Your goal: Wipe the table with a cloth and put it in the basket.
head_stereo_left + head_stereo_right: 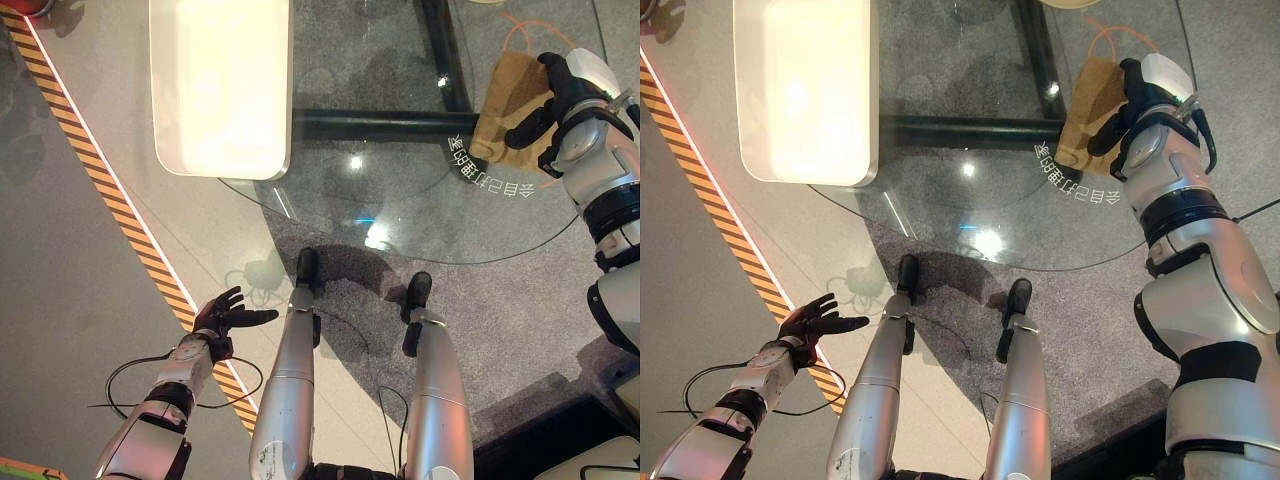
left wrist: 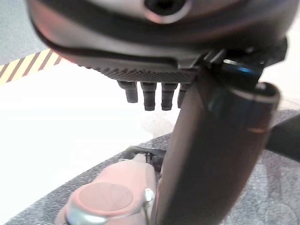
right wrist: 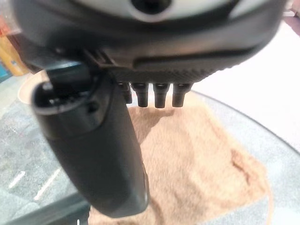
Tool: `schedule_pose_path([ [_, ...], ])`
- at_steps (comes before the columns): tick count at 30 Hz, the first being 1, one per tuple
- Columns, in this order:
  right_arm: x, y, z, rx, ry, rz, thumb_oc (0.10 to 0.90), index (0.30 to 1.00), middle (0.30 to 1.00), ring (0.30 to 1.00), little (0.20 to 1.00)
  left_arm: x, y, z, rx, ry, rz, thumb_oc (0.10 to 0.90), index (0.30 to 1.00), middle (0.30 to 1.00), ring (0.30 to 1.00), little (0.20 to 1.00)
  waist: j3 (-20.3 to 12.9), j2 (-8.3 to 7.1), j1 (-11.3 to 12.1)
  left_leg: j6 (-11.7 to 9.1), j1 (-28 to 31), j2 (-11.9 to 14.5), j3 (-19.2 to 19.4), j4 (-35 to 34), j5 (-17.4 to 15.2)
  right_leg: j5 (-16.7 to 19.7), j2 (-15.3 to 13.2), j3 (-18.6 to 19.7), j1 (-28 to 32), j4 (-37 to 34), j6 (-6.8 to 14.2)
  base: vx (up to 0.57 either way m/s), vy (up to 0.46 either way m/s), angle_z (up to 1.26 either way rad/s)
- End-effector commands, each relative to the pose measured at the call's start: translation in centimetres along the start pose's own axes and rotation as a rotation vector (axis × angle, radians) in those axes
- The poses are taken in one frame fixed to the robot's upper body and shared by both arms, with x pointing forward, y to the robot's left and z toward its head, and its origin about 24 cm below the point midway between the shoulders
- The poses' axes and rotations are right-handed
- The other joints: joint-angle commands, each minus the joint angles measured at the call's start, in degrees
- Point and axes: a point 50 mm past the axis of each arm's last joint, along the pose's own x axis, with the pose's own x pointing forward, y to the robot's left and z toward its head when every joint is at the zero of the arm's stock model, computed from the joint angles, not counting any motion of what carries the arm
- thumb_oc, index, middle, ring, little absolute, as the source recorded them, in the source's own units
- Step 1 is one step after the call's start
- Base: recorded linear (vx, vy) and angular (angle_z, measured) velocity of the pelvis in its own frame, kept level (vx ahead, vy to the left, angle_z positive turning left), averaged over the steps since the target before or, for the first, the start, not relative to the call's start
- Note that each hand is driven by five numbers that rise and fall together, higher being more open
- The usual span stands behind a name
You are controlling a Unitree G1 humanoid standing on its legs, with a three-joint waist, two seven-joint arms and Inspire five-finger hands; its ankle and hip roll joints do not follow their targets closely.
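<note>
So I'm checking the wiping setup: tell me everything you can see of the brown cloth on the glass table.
The tan-brown, fuzzy-looking cloth lies spread flat on the round clear glass table, near its right-hand edge by white printed characters. It looks soft like a towel, roughly rectangular, with a small wrinkle on one side. The robot's right hand lies over it with straight fingers stretched above its surface. A thin orange cord loops beside it.

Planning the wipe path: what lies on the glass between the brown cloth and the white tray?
In the left eye view, the glass table is bare between the brown cloth and the white tray.
</note>
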Motion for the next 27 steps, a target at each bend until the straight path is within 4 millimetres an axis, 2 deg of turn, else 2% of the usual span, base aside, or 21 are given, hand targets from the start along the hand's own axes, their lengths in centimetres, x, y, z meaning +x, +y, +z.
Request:
schedule_pose_path([
  [1,0.1,-6.6,1.7,-0.053,-0.043,-0.206,0.800,0.900,0.900,0.900,0.900,-1.1,2.6,-2.1,0.040,0.051,0.072,0.800,0.900,0.900,0.900,0.900,-1.16,1.27,0.20,5.94,-1.34,-6.89,1.05,0.86,-1.48,2.52,5.21,-5.73,-0.16,-5.02,-4.53,0.00,0.000,0.00],
  [16,-0.1,-8.8,1.4,-0.099,-0.018,-0.342,0.800,0.900,0.900,0.900,0.900,-1.3,2.8,-2.4,0.041,0.045,0.069,0.800,0.900,0.900,0.900,0.900,-1.16,1.57,0.50,5.69,-3.72,-6.76,0.64,0.97,-0.89,2.66,5.42,-5.87,-2.43,-4.32,-4.52,0.01,-0.004,0.01],
  [17,-0.1,-8.8,1.3,-0.104,-0.012,-0.337,0.800,0.900,0.900,0.900,0.900,-1.4,2.8,-2.6,0.043,0.052,0.068,0.800,0.900,0.900,0.900,0.900,-1.16,1.59,0.47,5.55,-2.84,-6.88,0.53,1.61,-2.91,0.70,5.44,-5.44,-1.80,-3.40,-4.20,0.11,-0.042,0.04],
  [19,-0.1,-8.9,1.3,-0.106,-0.013,-0.342,0.800,0.900,0.900,0.900,0.900,-1.4,2.9,-2.6,0.044,0.051,0.066,0.800,0.900,0.900,0.900,0.900,-1.16,1.63,0.50,5.56,-3.08,-6.88,0.52,1.56,-2.84,0.73,5.41,-5.47,-2.04,-3.42,-4.22,0.03,-0.023,0.05],
  [20,-0.1,-9.1,1.4,-0.106,-0.015,-0.347,0.800,0.900,0.900,0.900,0.900,-1.4,2.9,-2.4,0.043,0.045,0.067,0.800,0.900,0.900,0.900,0.900,-1.16,1.72,0.56,5.70,-4.19,-6.86,0.53,1.00,-0.82,2.71,5.37,-5.93,-2.93,-4.27,-4.55,0.03,-0.017,0.05],
  [21,-0.1,-8.9,1.3,-0.117,-0.014,-0.346,0.800,0.900,0.900,0.900,0.900,-1.5,3.0,-2.7,0.042,0.052,0.068,0.800,0.900,0.900,0.900,0.900,-1.16,1.67,0.52,5.55,-3.32,-6.89,0.46,1.80,-2.91,0.62,5.40,-5.44,-2.26,-3.19,-4.29,0.03,-0.018,0.04],
  [27,-0.2,-9.2,1.3,-0.110,0.005,-0.356,0.800,0.900,0.900,0.900,0.900,-1.6,3.0,-2.8,0.041,0.050,0.067,0.800,0.900,0.900,0.900,0.900,-1.16,2.13,0.44,5.57,-4.04,-7.05,0.18,2.09,-2.88,0.17,5.79,-5.16,-3.16,-2.32,-4.60,0.03,-0.015,0.01],
])
